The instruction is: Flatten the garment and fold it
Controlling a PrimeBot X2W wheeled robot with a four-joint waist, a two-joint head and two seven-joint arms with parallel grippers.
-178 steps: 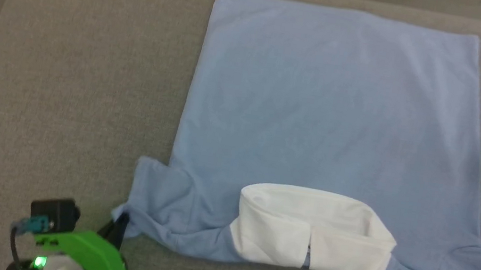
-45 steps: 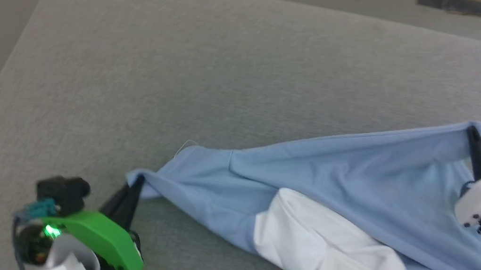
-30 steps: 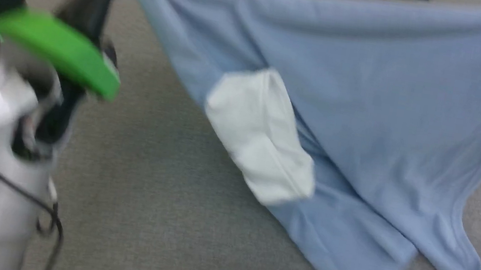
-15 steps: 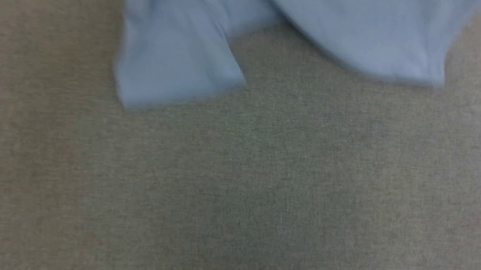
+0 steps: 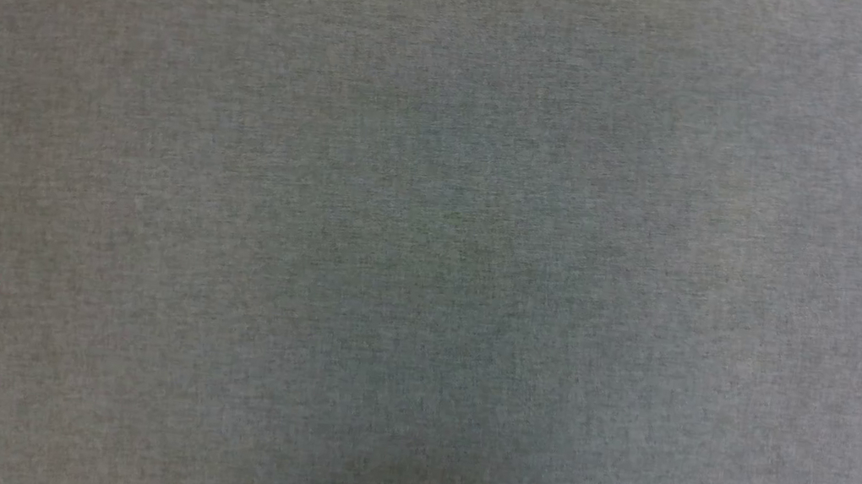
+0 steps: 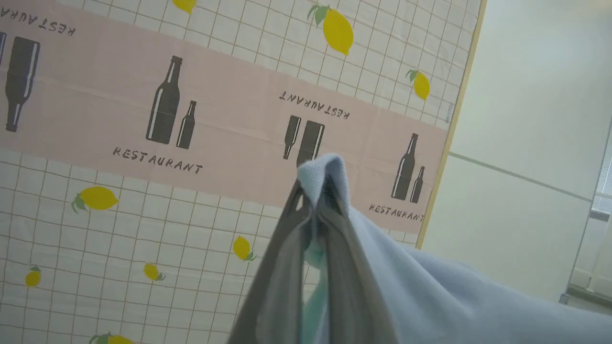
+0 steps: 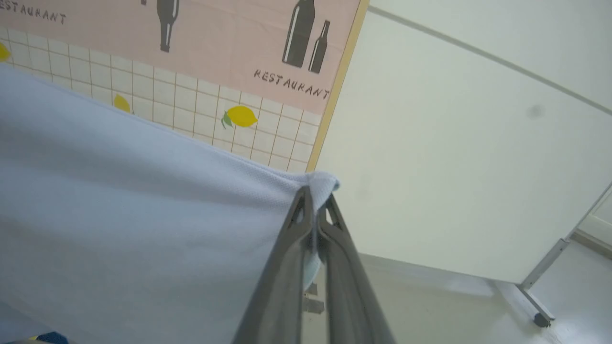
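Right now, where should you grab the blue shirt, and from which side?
By its corners, from under the edge. The left gripper and right gripper each pinch a corner of the garment, cloth peaking over shut tips; the edge runs straight, so it likely hangs flat.

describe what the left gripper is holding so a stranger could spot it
Find the wall hanging printed with lemons and a pink RESTAURANT band. Before it, the left gripper pinches an edge of the garment. It alone is soft, plain light blue cloth.
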